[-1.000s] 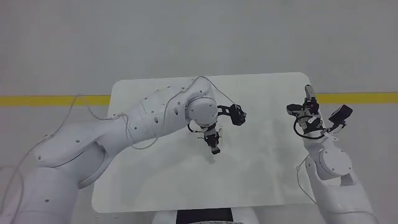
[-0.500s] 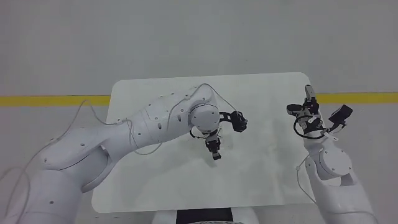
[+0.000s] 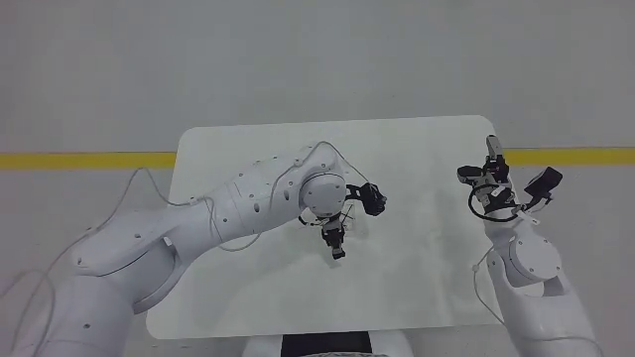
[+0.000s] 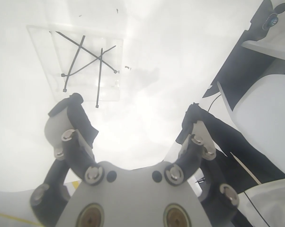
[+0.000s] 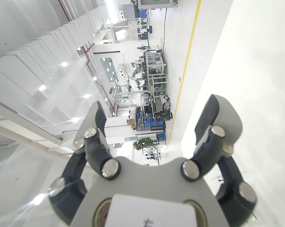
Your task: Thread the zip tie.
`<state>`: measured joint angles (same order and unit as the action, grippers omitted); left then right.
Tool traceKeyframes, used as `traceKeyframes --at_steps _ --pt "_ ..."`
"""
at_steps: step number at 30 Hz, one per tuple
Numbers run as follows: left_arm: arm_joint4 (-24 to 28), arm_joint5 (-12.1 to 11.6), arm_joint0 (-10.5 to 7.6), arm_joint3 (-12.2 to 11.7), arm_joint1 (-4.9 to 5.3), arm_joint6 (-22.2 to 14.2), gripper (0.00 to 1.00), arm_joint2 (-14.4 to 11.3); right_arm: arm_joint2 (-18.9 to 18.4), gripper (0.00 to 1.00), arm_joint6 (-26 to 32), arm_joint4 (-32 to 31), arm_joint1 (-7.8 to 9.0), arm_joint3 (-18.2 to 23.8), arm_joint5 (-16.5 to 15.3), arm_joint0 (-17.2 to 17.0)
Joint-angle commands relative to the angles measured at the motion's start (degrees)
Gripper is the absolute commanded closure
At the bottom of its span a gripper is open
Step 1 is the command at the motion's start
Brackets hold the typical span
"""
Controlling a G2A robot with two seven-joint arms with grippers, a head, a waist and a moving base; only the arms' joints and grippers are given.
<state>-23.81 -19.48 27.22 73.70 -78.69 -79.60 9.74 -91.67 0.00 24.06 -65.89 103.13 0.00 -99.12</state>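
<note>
Four thin dark zip ties [image 4: 100, 58] with small square heads, crossed over each other in a clear tray [image 4: 109, 88] on the white desk [image 3: 248, 288], left end effector [image 4: 133, 102] near the tray, spread, empty, right end effector [image 5: 155, 101] at the desk's right edge, also spread, empty
</note>
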Motion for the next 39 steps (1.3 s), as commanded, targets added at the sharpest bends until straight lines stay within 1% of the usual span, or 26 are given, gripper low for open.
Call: traceKeyframes --at_steps 1,2,4,7,8,10,11,13,14,15,19,20,24,30,36,39 --pt "-0.8 0.0 0.13 -0.6 0.06 0.0 0.0 0.0 0.0 0.0 0.0 0.0 0.0 0.0 0.0 0.0" --pt "-2.5 0.0 0.41 -1.1 0.16 0.0 0.0 0.0 0.0 0.0 0.0 0.0 0.0 0.0 0.0 0.0" --pt "-4.2 0.0 0.78 -0.3 0.36 0.0 0.0 0.0 0.0 0.0 0.0 0.0 0.0 0.0 0.0 0.0" --pt "-5.7 0.0 0.88 -0.2 0.82 0.0 0.0 0.0 0.0 0.0 0.0 0.0 0.0 0.0 0.0 0.0" --pt "-5.8 0.0 0.84 -0.1 0.95 0.0 0.11 0.0 0.0 0.0 0.0 0.0 0.0 0.0 0.0 0.0" --pt "-6.7 0.0 0.62 -0.2 1.22 0.0 0.24 0.0 0.0 0.0 0.0 0.0 0.0 0.0 0.0 0.0" --pt "-7.0 0.0 0.63 0.1 1.3 0.0 0.32 0.0 0.0 0.0 0.0 0.0 0.0 0.0 0.0 0.0" --pt "-7.6 0.0 0.3 0.4 1.43 0.0 0.39 0.0 0.0 0.0 0.0 0.0 0.0 0.0 0.0 0.0" --pt "-8.1 0.0 0.18 0.6 1.45 0.0 0.48 0.0 0.0 0.0 0.0 0.0 0.0 0.0 0.0 0.0" --pt "-8.4 0.0 0.15 0.7 1.47 0.0 0.51 0.0 0.0 0.0 0.0 0.0 0.0 0.0 0.0 0.0" --pt "-10.0 0.0 -0.3 1.6 1.36 0.0 0.56 0.0 0.0 0.0 0.0 0.0 0.0 0.0 0.0 0.0" --pt "-10.4 0.0 -0.39 1.9 1.32 0.0 0.6 0.0 0.0 0.0 0.0 0.0 0.0 0.0 0.0 0.0" --pt "-12.3 0.0 -0.47 3.2 1.01 0.0 0.64 0.0 0.0 0.0 0.0 0.0 0.0 0.0 0.0 0.0" --pt "-15.4 0.0 0.35 4.5 0.27 0.0 0.62 0.0 0.0 0.0 0.0 0.0 0.0 0.0 0.0 0.0" --pt "-18.2 0.0 1.72 3.7 -0.7 0.0 0.64 0.0 0.0 0.0 0.0 0.0 0.0 0.0 0.0 0.0" --pt "-19.4 0.0 2.32 3.2 -1.18 0.0 0.68 0.0 0.0 0.0 0.0 0.0 0.0 0.0 0.0 0.0"
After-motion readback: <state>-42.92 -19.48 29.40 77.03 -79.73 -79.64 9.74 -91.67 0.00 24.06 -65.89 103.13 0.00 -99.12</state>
